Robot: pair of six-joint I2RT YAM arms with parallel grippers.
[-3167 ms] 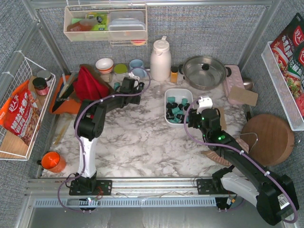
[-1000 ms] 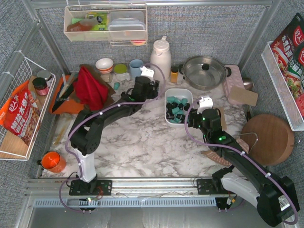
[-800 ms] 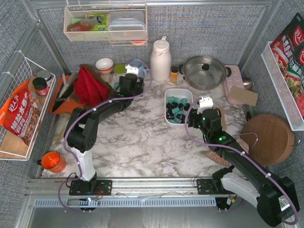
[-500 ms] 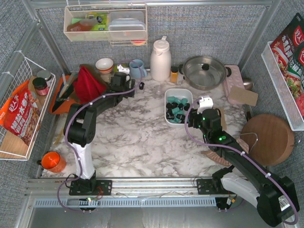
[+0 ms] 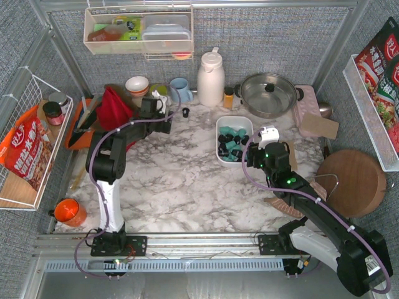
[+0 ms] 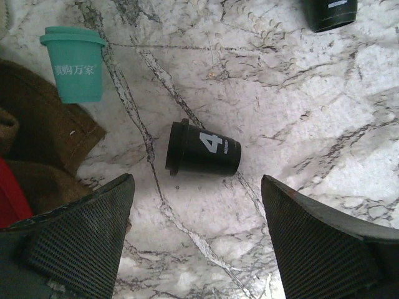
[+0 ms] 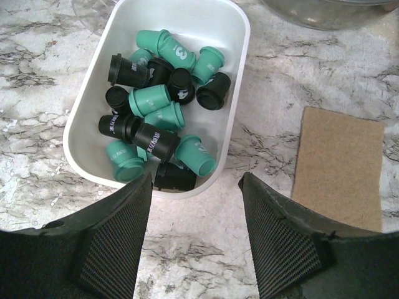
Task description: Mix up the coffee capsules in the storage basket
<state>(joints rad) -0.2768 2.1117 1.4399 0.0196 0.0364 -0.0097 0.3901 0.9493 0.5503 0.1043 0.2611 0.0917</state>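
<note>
Here, left gripper [image 6: 196,187] spread wide above stray black capsule [image 6: 202,148] lying sideways on marble [image 6: 299,124]; centre, descend, pinch across body; right gripper [image 7: 194,180] open over storage basket [image 7: 212,15] of coffee capsules [image 7: 159,121].

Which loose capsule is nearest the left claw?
The black capsule marked 4, on its side, centred before the left claw; the teal capsule and the other black capsule lie farther off.
</note>
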